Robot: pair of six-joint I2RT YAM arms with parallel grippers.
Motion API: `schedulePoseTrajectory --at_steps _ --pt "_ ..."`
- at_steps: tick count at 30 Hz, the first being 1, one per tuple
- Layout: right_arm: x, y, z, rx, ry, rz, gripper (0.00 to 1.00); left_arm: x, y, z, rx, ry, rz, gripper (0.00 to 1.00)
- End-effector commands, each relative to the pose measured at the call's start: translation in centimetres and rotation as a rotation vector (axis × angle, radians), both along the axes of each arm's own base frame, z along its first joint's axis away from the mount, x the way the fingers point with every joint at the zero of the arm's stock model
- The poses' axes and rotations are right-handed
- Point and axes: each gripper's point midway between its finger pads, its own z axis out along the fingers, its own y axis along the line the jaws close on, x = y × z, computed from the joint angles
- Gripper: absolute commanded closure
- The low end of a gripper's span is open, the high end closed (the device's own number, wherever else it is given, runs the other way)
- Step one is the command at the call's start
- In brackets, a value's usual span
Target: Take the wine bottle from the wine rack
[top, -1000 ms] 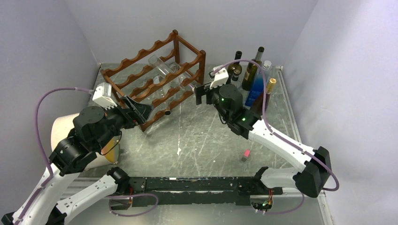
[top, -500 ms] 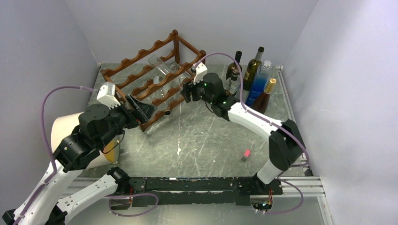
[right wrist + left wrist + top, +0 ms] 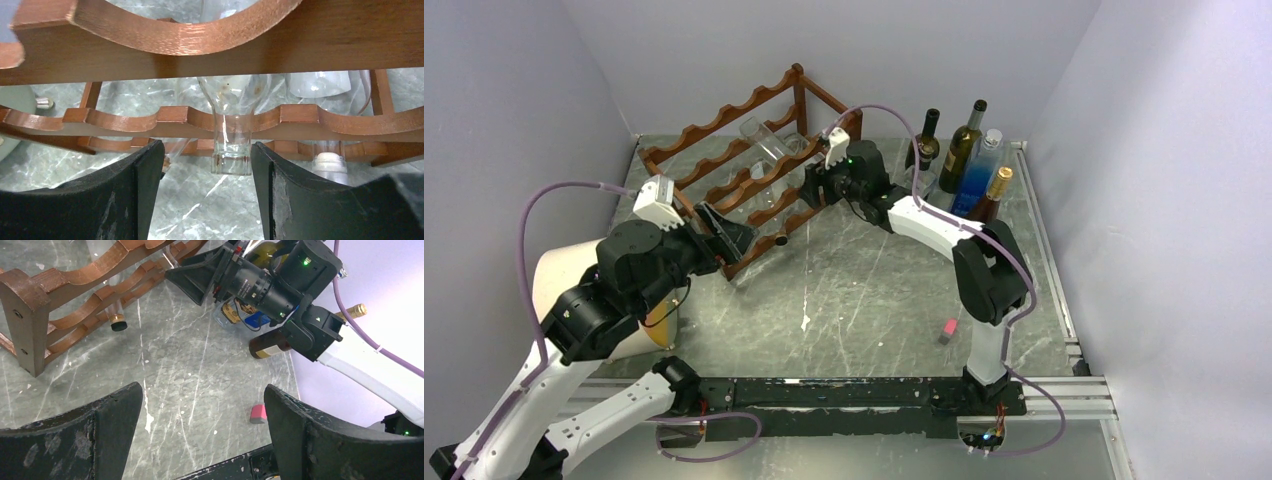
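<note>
The right arm [image 3: 934, 225] has swung away from the standing bottles [image 3: 964, 150] and stretched over to the near-right end of the wine rack [image 3: 800, 95], and the right tool [image 3: 206, 145] has narrowed a good bit on the way. The left arm [image 3: 624, 270] has hardly budged.

Setting is a grey marbled surface [image 3: 864, 290] with pale scuffs, boxed in by plain pale lavender walls [image 3: 874, 50] at the back and both sides. The rack sits far left of centre, turned at an angle. The standing bottles huddle in the far right corner. A small pink thing [image 3: 947, 330] lies on its own, well apart from everything else.

The wine bottle [image 3: 231, 135] is clear glass, lying on its side in the rack across the scalloped rails. Its long axis runs roughly level, front to back through the rack. The neck pokes out of the front, mouth towards the bottom of the right wrist view.

The right tool is about half spread, one finger on each side of that neck. The finger on the right of the wrist view is right up against the glass, but I can't tell if it's actually touching. The other one has a clear gap, so no pinch yet.

The left tool [image 3: 202, 390] is spread wide with nothing in it, hanging over the surface just off the rack's near-left corner post.
</note>
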Motion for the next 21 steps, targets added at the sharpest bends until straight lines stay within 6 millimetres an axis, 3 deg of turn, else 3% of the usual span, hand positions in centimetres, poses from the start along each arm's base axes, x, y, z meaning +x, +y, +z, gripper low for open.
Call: schedulePoseTrajectory --at_steps 1,11,12,21 --pt "1.3 0.7 0.2 -0.012 -0.048 0.014 0.32 0.4 0.5 0.8 0.026 -0.026 0.019 0.06" --pt "2.9 1.1 -2.1 -0.071 -0.057 0.014 0.32 1.2 0.1 0.8 0.062 -0.034 0.013 0.06" --pt "3.1 1.1 -3.1 -0.084 -0.048 0.012 0.32 1.2 0.1 0.8 0.064 -0.034 0.014 0.06" --pt "3.7 0.9 -4.8 -0.115 -0.048 -0.006 0.50 1.7 -0.2 0.6 0.073 -0.033 0.014 0.06"
